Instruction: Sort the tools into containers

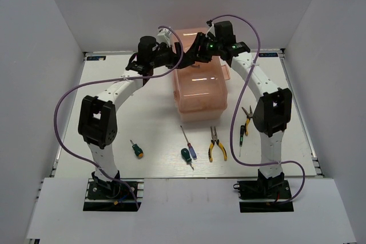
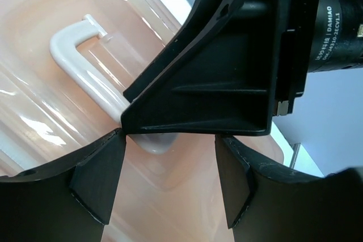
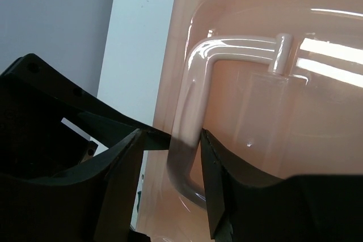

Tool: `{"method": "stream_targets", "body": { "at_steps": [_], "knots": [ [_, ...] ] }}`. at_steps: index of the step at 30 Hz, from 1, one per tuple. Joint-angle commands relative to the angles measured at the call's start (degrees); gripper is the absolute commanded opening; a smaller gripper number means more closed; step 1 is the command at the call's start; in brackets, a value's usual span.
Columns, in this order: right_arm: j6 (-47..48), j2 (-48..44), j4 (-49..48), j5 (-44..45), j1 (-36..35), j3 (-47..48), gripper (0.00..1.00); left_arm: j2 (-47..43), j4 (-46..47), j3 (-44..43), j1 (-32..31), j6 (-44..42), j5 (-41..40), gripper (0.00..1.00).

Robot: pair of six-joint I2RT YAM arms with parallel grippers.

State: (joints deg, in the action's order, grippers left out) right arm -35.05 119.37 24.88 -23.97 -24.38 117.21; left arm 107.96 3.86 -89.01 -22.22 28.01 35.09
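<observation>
Figure: the black right gripper (image 3: 173, 138) was part open around the white loop handle (image 3: 190, 86) of the closed translucent salmon-pink plastic toolbox (image 1: 200, 92) and the left gripper (image 2: 170, 145) hung open beside it, presumably to raise the lid, since the small hand tools (image 1: 217, 150) lay unsorted on the white table (image 1: 154, 118) nearer the bases.

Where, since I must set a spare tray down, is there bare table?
Bare table lies between the left arm and the toolbox, with a narrower patch between the right arm and the right edge. Crowded: the strip before the toolbox, where pliers and screwdrivers lie.
</observation>
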Motion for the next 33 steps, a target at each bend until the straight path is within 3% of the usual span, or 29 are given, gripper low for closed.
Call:
{"method": "stream_targets", "body": {
  "at_steps": [1,13,16,20,26,30,33],
  "knots": [
    [-2.39,-4.15,-3.09,-4.6,-0.4,-0.66,0.5,1.46,-2.36,-2.83,-1.16,-1.03,-2.57,0.74],
    [-4.85,-5.2,-5.28,-7.23,1.7,-3.56,0.51,4.27,-7.98,-6.16,-2.83,-1.55,-7.49,0.73],
    [-4.94,-5.03,-6.25,-7.85,2.14,-3.83,0.62,5.06,-9.3,-8.19,-2.83,-1.55,-8.54,0.7],
    [-2.75,-4.94,-5.99,-7.06,3.55,-1.72,0.66,5.77,-10.63,-8.9,-3.36,-1.03,-11.17,0.67],
    [10.86,-7.57,-0.19,0.22,7.59,0.92,0.61,5.77,-14.75,-9.43,-3.36,0.12,-17.24,0.65],
    [18.42,-11.0,1.92,11.47,10.14,-2.33,0.58,7.78,-19.14,-12.76,-3.36,2.48,-20.15,0.56],
    [21.42,-12.14,2.01,11.75,13.3,-6.46,0.58,9.81,-21.69,-15.84,-3.36,3.02,-20.94,0.5]
  ]
}}
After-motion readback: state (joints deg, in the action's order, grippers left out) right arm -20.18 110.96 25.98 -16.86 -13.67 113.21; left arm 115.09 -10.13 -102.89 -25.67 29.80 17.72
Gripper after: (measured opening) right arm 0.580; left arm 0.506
